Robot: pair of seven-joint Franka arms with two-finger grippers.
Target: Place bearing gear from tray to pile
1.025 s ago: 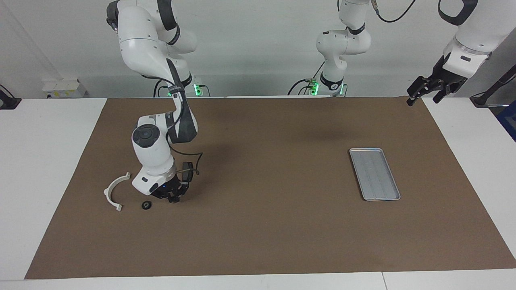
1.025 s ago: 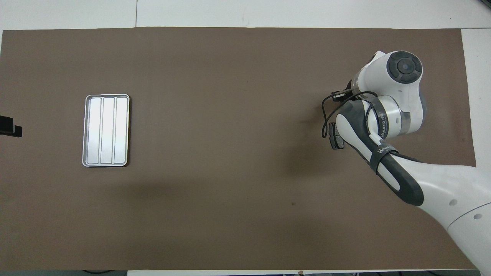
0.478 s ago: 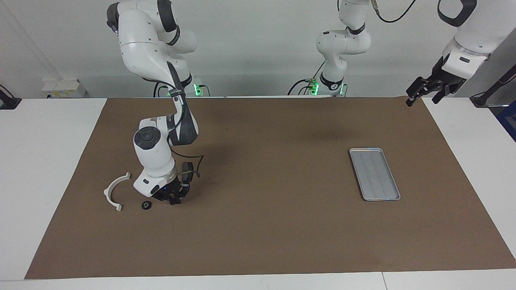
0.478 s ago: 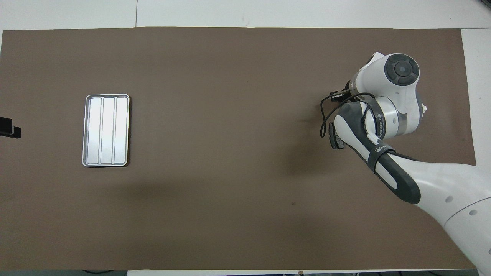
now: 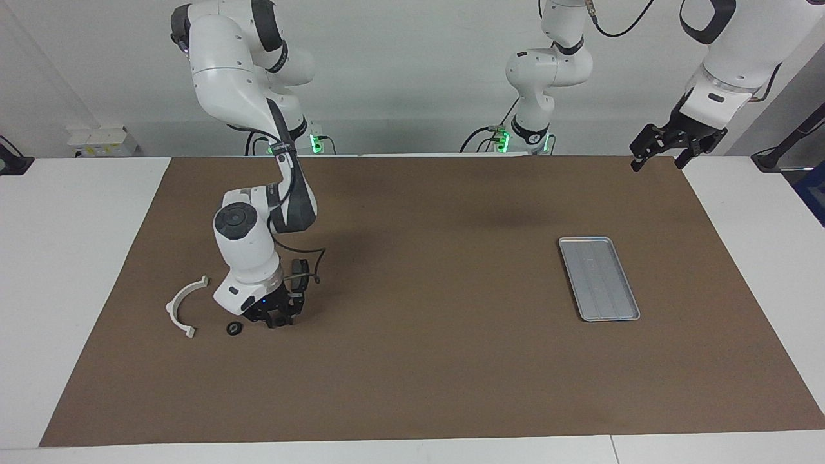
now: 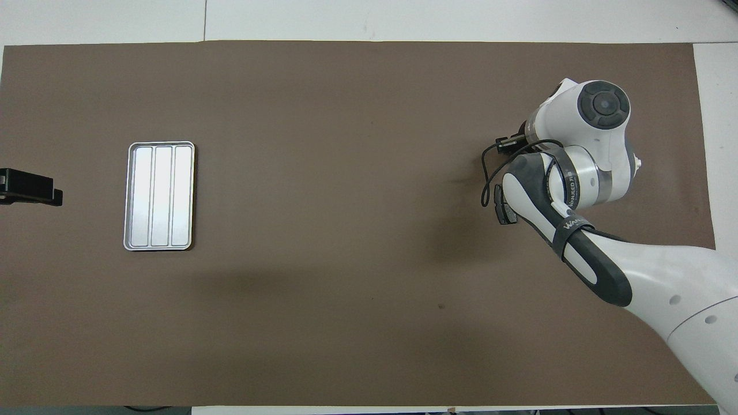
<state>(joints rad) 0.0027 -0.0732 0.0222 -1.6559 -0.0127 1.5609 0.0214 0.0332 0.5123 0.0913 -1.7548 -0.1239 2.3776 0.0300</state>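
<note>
Right gripper, fingers unreadable, sits low just beside the small black gear lying on the mat near the white bracket, well apart from the tray; a careless lift risks knocking it, while the left gripper waits open.

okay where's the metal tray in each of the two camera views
Facing view: tray lies on the brown mat toward the left arm's end of the table, nothing in it.
Overhead view: same tray, lengthwise ridges plain, beside the left gripper.
Shared landmark: the brown mat.
</note>
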